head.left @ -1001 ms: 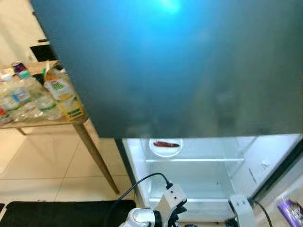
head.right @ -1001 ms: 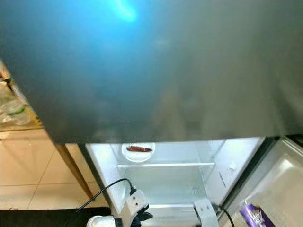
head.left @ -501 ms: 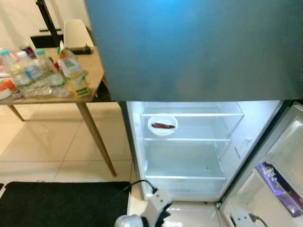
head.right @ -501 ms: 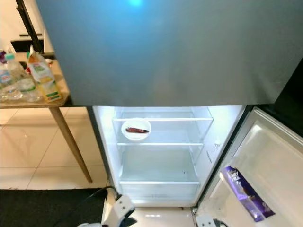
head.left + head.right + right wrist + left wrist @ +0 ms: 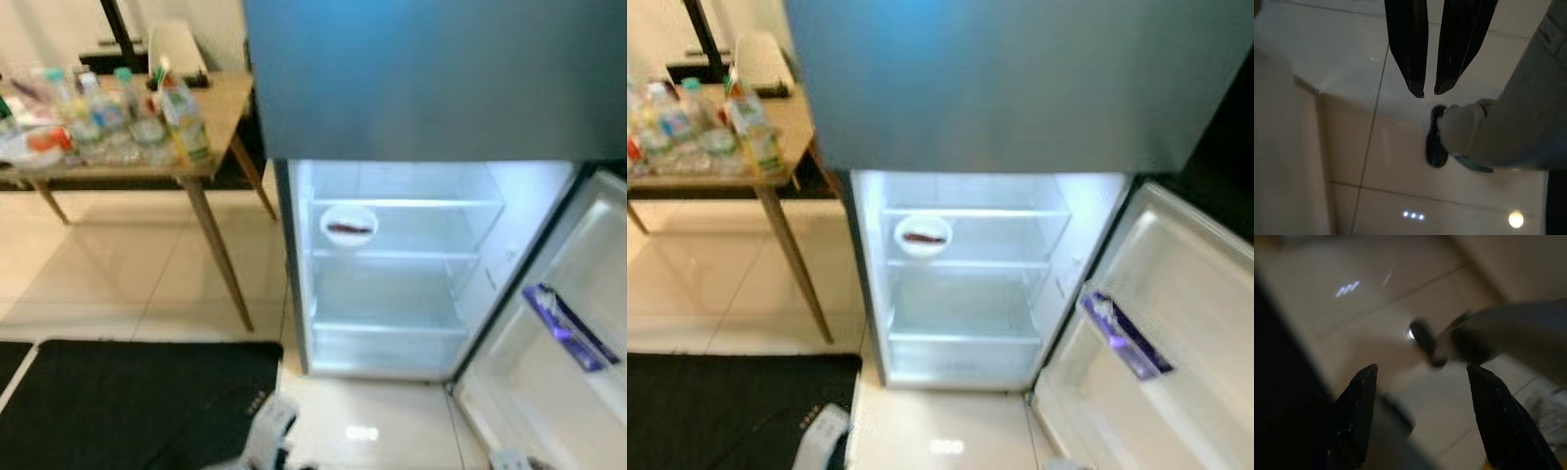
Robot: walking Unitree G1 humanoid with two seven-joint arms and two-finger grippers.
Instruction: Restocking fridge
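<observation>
The fridge's lower compartment [image 5: 392, 253] stands open and lit, its glass shelves bare except for a white bowl [image 5: 349, 225] holding a dark red item. A purple packet [image 5: 568, 328] lies in the bin of the open door [image 5: 1176, 294] on the right. Bottles [image 5: 108, 113] and a juice carton [image 5: 186, 122] crowd the wooden table [image 5: 220, 108] to the left. My left gripper [image 5: 1421, 366] hangs open above the tiled floor with nothing between its fingers. My right gripper [image 5: 1429, 93] hangs shut over the floor, holding nothing.
A black mat [image 5: 127, 401] covers the floor at lower left, in front of the table legs [image 5: 220, 264]. Pale tiles [image 5: 940, 431] lie before the fridge. The closed grey upper door [image 5: 431, 78] hangs over the compartment. My own leg and dark foot [image 5: 1436, 142] appear under the right gripper.
The whole view has pulled back and shifted: fridge and table look smaller, more floor and mat show, and both arms have sunk to the picture's bottom edge. Nothing in the scene has moved.
</observation>
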